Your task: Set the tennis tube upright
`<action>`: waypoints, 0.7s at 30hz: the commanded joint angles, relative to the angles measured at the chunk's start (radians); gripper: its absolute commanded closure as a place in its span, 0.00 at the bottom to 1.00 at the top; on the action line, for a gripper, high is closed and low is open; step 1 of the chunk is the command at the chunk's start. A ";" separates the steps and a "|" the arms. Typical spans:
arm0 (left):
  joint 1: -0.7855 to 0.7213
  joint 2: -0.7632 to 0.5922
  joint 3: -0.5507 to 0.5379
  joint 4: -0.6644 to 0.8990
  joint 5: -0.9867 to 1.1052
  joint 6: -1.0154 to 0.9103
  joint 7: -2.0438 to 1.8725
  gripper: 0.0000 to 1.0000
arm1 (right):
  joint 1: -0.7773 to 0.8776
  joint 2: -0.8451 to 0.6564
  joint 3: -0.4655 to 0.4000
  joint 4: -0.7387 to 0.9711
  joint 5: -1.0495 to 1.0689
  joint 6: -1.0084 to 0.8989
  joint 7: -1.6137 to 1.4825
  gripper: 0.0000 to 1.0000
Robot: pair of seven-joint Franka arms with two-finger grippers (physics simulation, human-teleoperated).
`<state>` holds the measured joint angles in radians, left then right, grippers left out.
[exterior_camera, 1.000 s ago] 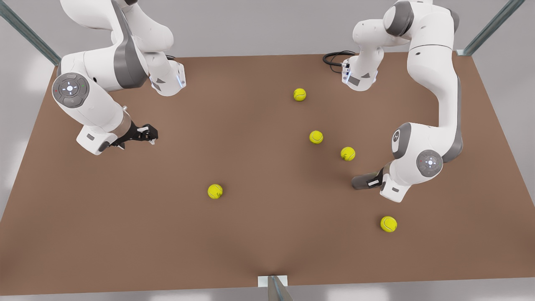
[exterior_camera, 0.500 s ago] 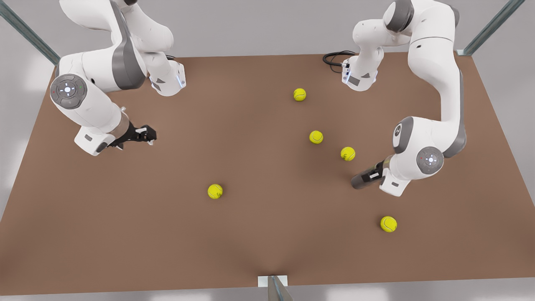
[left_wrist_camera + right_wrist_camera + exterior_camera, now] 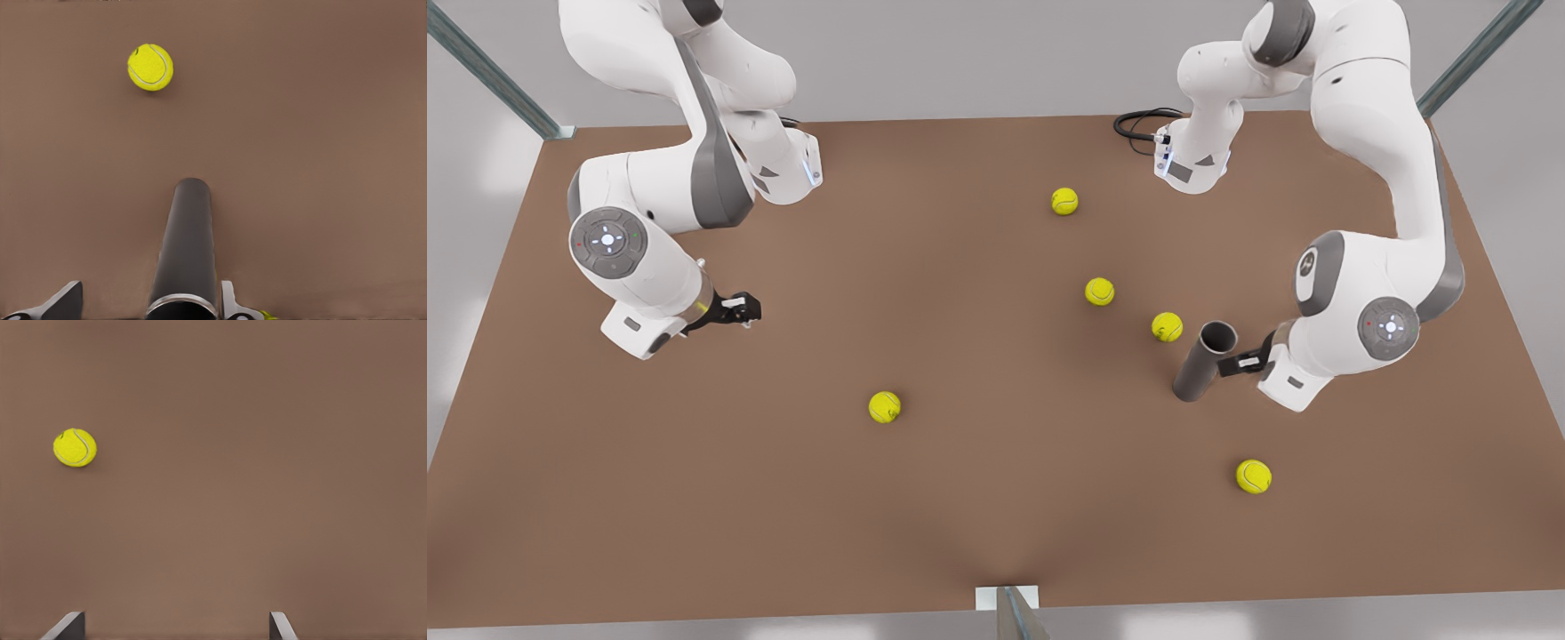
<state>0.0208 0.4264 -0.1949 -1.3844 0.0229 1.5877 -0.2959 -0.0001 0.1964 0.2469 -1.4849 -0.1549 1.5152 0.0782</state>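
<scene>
Wide brown desk [image 3: 978,498] under two white arms, one at each side of the front view.

At the front view's right, the tennis tube [image 3: 1199,366]: stands almost upright, hollow end on top, lower end down at the desk, just beside one tennis ball [image 3: 1167,327]. Right next to the tube, the left gripper [image 3: 1238,363]. In the left wrist view, fingers spread wider than the tube; one finger [image 3: 229,301] touches its side or is just beside it, the other [image 3: 65,301] stays apart from it. So, not pinching the tube.

At the front view's left, the right gripper [image 3: 747,309], low over bare desk, well apart from the tube. Waits there with fingers spread and nothing between them.

Four more tennis balls on the desk: far ball [image 3: 1064,201], middle ball [image 3: 1099,292], lone ball [image 3: 884,407], near ball [image 3: 1253,476].
</scene>
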 commanded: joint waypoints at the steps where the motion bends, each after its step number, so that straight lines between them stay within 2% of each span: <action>1: 0.005 0.000 0.000 0.001 -0.001 -0.011 0.026 0.00 | 0.000 0.000 0.000 0.000 0.000 0.000 0.000 0.00; 8: 0.001 -0.006 -0.011 0.012 -0.001 -0.041 0.192 0.00 | 0.000 0.000 0.000 0.000 0.003 -0.001 0.000 0.00; 16: 0.001 -0.132 -0.003 -0.011 -0.003 -0.029 0.193 0.00 | 0.002 0.000 0.002 0.000 0.006 -0.001 0.000 0.00; 21: 0.001 -0.147 -0.003 -0.024 0.000 -0.031 0.193 0.00 | -0.005 0.000 0.000 0.000 0.003 -0.001 -0.002 0.00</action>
<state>0.0215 0.2807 -0.1978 -1.4082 0.0219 1.5558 -0.1028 -0.0057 0.1965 0.2474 -1.4849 -0.1538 1.5140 0.0767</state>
